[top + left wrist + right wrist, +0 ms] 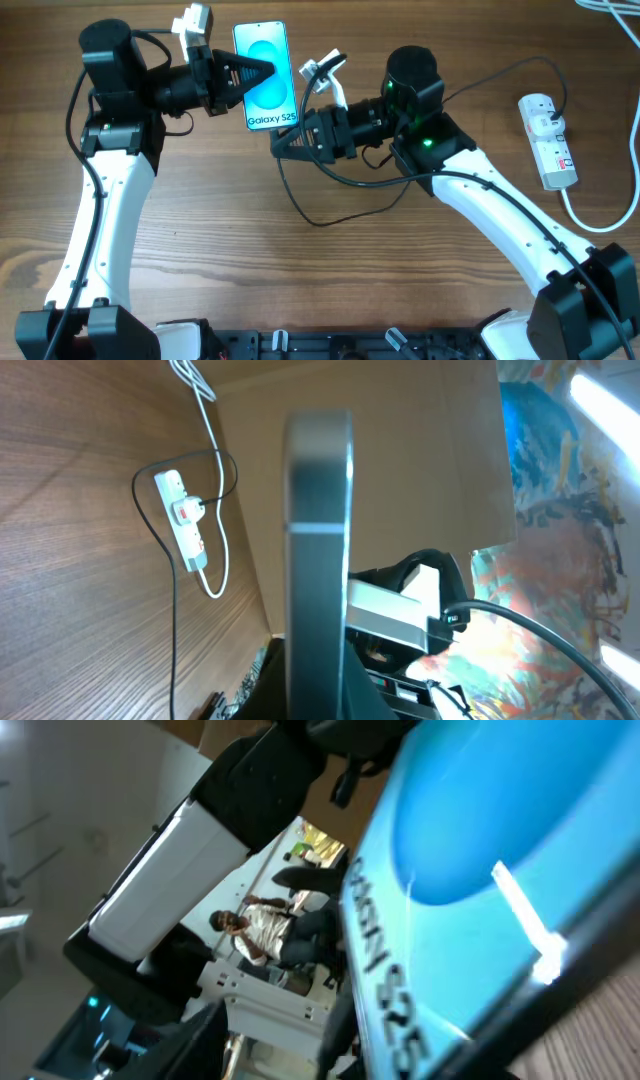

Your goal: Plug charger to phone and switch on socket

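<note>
The wood-grain tabletop (250,285) carries a white cable (570,205) that curls off its right edge. The left wrist view shows a brown board (420,450) beside a colourful painted surface (560,490).

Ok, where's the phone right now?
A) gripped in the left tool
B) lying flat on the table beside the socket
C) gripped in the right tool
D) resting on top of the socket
A: in the overhead view the left tool is clamped across the phone. The right tool sits just off the phone's lower edge, and the socket lies well away at the other side of the table.
</note>
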{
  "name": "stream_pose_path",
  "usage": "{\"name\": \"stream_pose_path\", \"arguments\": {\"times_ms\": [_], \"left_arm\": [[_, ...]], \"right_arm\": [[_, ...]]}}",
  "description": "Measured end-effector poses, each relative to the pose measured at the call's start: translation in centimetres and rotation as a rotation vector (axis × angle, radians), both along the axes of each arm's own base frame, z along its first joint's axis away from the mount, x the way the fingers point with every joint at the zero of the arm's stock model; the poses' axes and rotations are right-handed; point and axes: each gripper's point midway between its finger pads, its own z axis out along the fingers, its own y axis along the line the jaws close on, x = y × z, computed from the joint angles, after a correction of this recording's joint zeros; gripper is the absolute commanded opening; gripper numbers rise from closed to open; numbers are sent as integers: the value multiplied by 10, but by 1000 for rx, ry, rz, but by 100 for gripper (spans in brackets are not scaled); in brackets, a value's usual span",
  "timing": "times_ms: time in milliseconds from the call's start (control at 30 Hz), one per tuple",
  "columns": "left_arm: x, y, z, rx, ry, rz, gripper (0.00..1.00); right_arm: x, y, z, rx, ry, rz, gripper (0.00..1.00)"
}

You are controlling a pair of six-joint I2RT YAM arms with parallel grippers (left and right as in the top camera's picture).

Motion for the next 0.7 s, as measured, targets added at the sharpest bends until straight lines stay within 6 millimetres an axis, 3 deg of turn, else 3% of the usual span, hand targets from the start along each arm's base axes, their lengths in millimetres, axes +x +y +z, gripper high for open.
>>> {"name": "stream_pose_path", "arguments": {"times_ms": [267, 700], "left_arm": [[1, 0, 0, 0, 2, 3, 4], [-4, 1, 3, 6, -67, -26, 4]], "right_arm": [[7, 1, -7, -30, 44, -45, 4], [6, 4, -7, -50, 127, -47, 4]]}}
